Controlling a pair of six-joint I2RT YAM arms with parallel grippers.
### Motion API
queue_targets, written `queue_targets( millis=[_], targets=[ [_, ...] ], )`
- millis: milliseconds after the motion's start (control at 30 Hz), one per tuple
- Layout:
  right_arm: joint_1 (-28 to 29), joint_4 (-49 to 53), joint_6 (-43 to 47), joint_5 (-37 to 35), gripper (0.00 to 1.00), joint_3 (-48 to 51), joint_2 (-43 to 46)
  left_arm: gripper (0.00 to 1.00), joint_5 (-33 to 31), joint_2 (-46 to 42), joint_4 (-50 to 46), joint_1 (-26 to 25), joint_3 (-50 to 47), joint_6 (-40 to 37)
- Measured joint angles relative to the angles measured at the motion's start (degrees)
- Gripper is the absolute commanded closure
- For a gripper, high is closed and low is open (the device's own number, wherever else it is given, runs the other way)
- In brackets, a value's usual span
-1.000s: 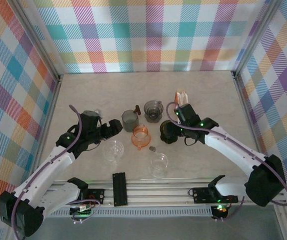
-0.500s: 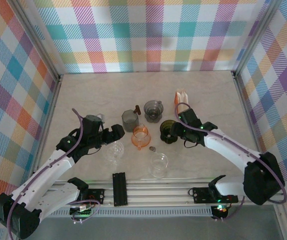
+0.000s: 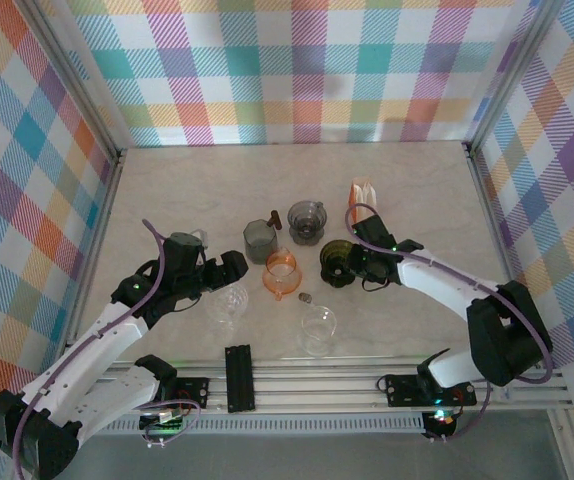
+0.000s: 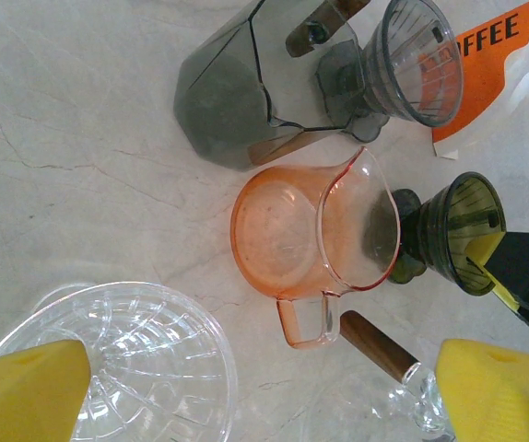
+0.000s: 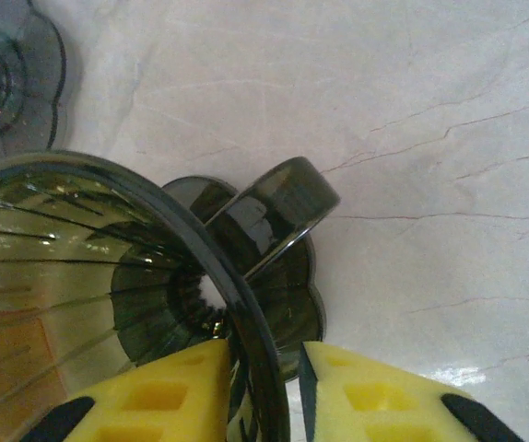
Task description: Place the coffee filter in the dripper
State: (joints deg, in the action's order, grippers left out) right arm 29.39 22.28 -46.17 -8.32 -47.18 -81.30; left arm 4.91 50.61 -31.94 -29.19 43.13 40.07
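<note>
Coffee filter pack (image 3: pixel 363 192): white paper, orange label, flat on marble-look table (image 3: pixel 417 190), at 1 o'clock of dark green ribbed glass dripper (image 3: pixel 335 262), near but apart. Left wrist view: label cut off by frame edge, reads "FFEE".

Dripper: glossy cone, ring handle, scalloped foot.

Right gripper (image 5: pixel 263 382): narrow, yellow pads closing on either side of dripper rim.

Left gripper (image 4: pixel 264 378): spread wide. Clear ribbed glass dripper (image 4: pixel 145 359) by its left finger, lower part cropped, at 7 o'clock of orange translucent glass pitcher (image 4: pixel 301 230).

Filter count in pack: cannot tell.
</note>
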Motion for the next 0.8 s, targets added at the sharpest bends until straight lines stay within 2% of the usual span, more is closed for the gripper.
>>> queue_targets(
  millis=[300, 567, 800],
  targets=[
    [-0.2, 0.0, 1.4, 1.3, 1.0, -1.2, 0.1, 0.03, 0.6, 0.0, 0.1, 0.0, 0.0, 0.0],
    [-0.6, 9.0, 7.9, 2.8, 1.0, -6.2, 7.2, 0.03, 2.1, 1.1, -1.2, -0.2, 0.8, -0.7],
    [-0.5, 20.6, 15.2, 12.4, 1.0, -16.9, 12.3, 0.03, 2.6, 1.9, -1.2, -0.4, 2.3, -1.2]
  ],
)
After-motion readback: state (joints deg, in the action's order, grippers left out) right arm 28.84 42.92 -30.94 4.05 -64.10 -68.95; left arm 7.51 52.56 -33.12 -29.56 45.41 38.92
